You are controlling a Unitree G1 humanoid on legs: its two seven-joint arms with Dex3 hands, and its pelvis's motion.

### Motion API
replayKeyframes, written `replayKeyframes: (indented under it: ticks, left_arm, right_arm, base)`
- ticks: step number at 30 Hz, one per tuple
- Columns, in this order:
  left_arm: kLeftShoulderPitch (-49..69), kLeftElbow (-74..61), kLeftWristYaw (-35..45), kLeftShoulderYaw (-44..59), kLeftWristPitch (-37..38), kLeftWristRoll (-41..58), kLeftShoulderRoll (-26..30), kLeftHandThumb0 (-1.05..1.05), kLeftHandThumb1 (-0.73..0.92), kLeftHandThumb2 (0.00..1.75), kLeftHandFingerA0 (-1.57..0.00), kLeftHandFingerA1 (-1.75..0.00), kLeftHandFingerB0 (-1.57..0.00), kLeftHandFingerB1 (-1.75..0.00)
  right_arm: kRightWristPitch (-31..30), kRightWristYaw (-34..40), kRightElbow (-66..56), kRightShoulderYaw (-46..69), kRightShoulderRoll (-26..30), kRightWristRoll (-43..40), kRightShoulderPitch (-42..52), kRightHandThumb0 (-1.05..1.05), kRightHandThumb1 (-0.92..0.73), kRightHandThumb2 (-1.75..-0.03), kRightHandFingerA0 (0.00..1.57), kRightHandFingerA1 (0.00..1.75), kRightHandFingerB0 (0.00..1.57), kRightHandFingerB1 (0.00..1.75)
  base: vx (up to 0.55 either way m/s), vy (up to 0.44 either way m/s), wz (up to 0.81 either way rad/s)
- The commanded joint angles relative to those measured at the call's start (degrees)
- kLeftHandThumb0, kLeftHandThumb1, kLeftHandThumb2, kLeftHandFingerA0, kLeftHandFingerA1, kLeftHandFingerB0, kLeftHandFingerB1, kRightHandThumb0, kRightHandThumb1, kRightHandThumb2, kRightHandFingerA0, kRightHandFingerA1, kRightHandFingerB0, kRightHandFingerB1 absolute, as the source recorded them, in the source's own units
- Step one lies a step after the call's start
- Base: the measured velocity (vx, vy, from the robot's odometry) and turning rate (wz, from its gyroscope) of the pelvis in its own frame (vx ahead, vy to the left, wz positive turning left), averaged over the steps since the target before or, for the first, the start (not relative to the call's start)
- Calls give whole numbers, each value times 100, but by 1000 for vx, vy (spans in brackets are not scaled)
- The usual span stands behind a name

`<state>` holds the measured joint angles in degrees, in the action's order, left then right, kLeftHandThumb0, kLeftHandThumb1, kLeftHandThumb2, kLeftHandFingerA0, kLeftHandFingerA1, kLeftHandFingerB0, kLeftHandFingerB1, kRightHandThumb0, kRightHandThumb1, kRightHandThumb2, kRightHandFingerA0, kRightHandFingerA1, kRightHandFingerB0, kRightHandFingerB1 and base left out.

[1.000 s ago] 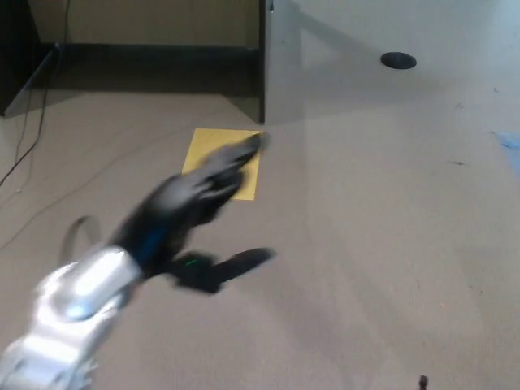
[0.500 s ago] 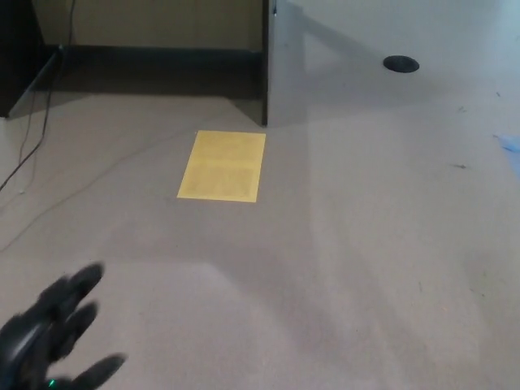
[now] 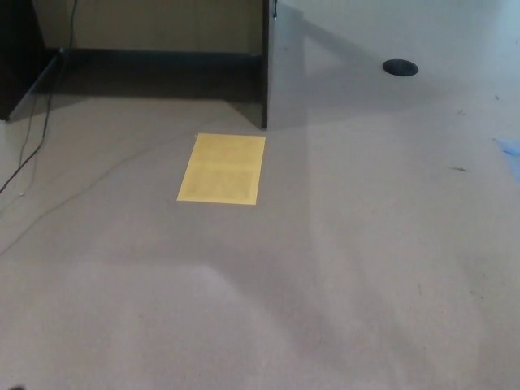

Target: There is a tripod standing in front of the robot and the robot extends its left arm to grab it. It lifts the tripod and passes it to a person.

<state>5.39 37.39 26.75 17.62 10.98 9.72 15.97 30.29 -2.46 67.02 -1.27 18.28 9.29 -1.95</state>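
Gone from the head view since a second ago: the left hand, earlier stretched out open and empty over the floor (image 3: pixel 366 268), then drawn down to the lower left corner. No tripod anywhere in sight, nor a person, so likely already passed on. Neither hand showing, so no telling how open; only a yellow sheet (image 3: pixel 222 168) toward the floor's far edge.

A grey-brown carpeted floor (image 3: pixel 341 268) carries a yellow rectangular sheet (image 3: pixel 222 168) lying flat, a thin dark cable (image 3: pixel 32 138) at left, and a black round disc (image 3: pixel 400 67) far right.
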Motion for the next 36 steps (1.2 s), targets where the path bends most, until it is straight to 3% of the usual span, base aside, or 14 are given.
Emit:
replayKeyframes:
  ticks: [1,9,10,18,19,20,21,24,25,26,31,32,34,36]
  left_arm:
    - [-37,1229,-160,84,1381,-187,244,-53,32,77,-1,-32,-3,-27]
    - [-218,2053,-373,-227,1636,-422,279,-55,33,78,-2,-32,-3,-25]
    - [-209,2106,-396,-249,1685,-443,295,-68,36,65,-7,-28,-8,-19]
    - [-263,2483,-791,-828,1394,-858,570,-62,40,76,-4,-31,-6,-21]
    - [-222,2502,-793,-849,1410,-839,570,-58,51,57,-8,-27,-6,-21]
    - [-218,2520,-815,-884,1406,-856,587,-63,41,74,-7,-33,-7,-21]
    - [-212,2534,-794,-894,1413,-839,589,-63,41,75,-4,-29,-7,-21]
    - [-179,2565,-766,-904,1427,-816,593,-61,40,74,-6,-31,-6,-22]
    - [-159,2567,-761,-906,1414,-808,591,-61,40,74,-4,-31,-7,-23]
    - [-155,2569,-755,-904,1398,-798,588,-55,50,58,-7,-27,-7,-22]
    - [-175,2589,-882,-945,1294,-835,582,-61,41,71,-7,-39,-8,-27]
    - [-177,2590,-898,-951,1293,-839,582,-54,51,58,-10,-30,-11,-24]
    - [-194,2622,-958,-961,1301,-855,577,-32,33,89,-1,-49,0,-48]
    - [-196,2631,-976,-974,1309,-867,580,-32,33,89,-1,-49,0,-48]
  right_arm:
    - [32,-11,-5,70,84,-55,80,-71,-76,-66,49,38,40,35]
    - [7,-73,13,103,110,-86,91,-70,-81,-64,49,37,43,35]
    - [13,-77,17,99,105,-81,103,-72,-76,-66,49,38,41,35]
    - [21,23,-35,30,145,23,249,-72,-81,-65,51,38,42,34]
    - [37,21,-3,25,151,28,272,-75,-76,-67,51,40,41,35]
    - [24,-1,-9,35,140,7,288,-67,-65,-105,44,54,25,44]
    - [25,9,-11,24,142,20,297,-71,-78,-66,52,39,44,35]
    - [0,22,-5,-3,144,47,327,-72,-77,-67,51,39,42,35]
    - [-3,64,-18,-43,164,97,359,-66,-67,-106,45,55,25,44]
    - [3,75,-18,-49,167,101,372,-72,-77,-67,53,39,43,35]
    - [-41,75,-2,-59,164,94,387,-72,-76,-67,52,39,42,35]
    - [-8,92,3,-75,173,117,390,-69,-68,-106,47,55,26,44]
    - [-1,96,12,-80,174,118,384,-69,-68,-105,50,56,32,46]
    - [-6,107,8,-76,169,113,384,-68,-67,-104,50,56,33,46]
  base:
    - [0,0,0]
    - [0,0,0]
    - [0,0,0]
    - [0,0,0]
    - [0,0,0]
    - [0,0,0]
    - [0,0,0]
    - [0,0,0]
    - [0,0,0]
    - [0,0,0]
    - [0,0,0]
    - [0,0,0]
    - [0,0,0]
    - [0,0,0]
